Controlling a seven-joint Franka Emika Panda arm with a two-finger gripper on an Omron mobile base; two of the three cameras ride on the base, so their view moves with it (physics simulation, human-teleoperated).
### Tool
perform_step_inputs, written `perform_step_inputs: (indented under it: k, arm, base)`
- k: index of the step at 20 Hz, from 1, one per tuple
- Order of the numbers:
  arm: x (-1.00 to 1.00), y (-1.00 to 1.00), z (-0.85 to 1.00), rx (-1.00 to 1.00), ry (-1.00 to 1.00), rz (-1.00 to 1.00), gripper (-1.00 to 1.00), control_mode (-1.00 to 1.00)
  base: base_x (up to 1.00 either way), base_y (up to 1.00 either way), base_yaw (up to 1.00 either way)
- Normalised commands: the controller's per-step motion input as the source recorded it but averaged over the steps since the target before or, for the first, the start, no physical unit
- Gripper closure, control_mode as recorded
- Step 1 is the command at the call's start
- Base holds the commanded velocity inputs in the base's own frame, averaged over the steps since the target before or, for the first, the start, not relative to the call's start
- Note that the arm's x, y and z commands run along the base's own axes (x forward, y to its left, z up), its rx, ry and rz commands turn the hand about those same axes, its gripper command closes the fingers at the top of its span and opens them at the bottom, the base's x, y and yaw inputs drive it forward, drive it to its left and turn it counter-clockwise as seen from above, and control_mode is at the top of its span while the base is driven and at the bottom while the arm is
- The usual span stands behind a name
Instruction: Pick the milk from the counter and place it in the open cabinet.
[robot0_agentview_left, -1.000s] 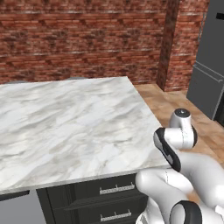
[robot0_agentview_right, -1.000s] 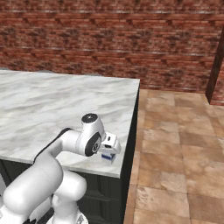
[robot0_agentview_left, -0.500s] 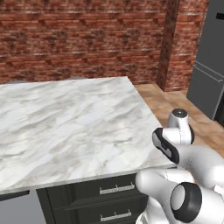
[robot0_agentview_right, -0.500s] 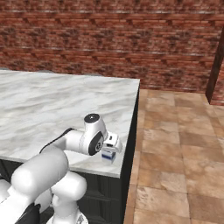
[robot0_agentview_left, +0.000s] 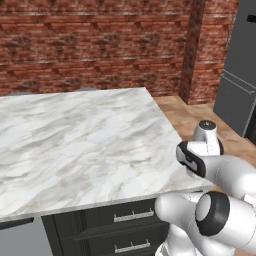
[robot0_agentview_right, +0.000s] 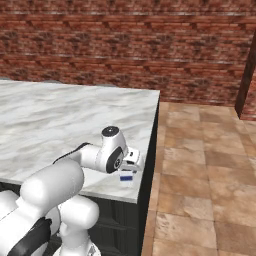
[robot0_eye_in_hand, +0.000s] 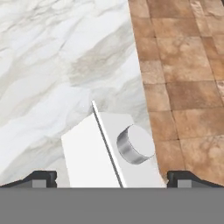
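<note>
I'm holding the gripper (robot0_eye_in_hand: 112, 179) spread wide and gripping nothing, its tips flanking the milk (robot0_eye_in_hand: 111, 155) standing near the counter (robot0_eye_in_hand: 52, 78) corner.

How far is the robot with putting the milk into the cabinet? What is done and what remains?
Done: the hand is brought down over the milk, which stands near the corner of the counter. In hand: the approach; the fingers are wide open, one on each side of the carton, nothing gripped yet. Left: closing on the milk, lifting it, carrying it to the cabinet and setting it on a shelf.
</note>
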Motion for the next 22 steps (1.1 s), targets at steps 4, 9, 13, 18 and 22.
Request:
perform_step_inputs:
  k: [4, 9, 13, 18, 22]
  arm:
    - [0.0, -0.1, -0.26, 0.0, 0.0, 0.0, -1.0, -1.0]
    - [0.0, -0.05, -0.55, 0.0, 0.0, 0.0, 1.0, -1.0]
    - [-0.03, -0.03, -0.65, 0.0, 0.01, 0.0, 1.0, -1.0]
    - [-0.03, -0.01, -0.24, 0.0, 0.02, 0.0, 1.0, -1.0]
    - [-0.45, 0.0, -0.02, 0.01, 0.02, 0.0, 1.0, -1.0]
  base:
    - [0.0, 0.0, 0.0]
    - [0.0, 0.0, 0.0]
    - [0.0, 0.0, 0.0]
    - [0.0, 0.0, 0.0]
    - [0.0, 0.0, 0.0]
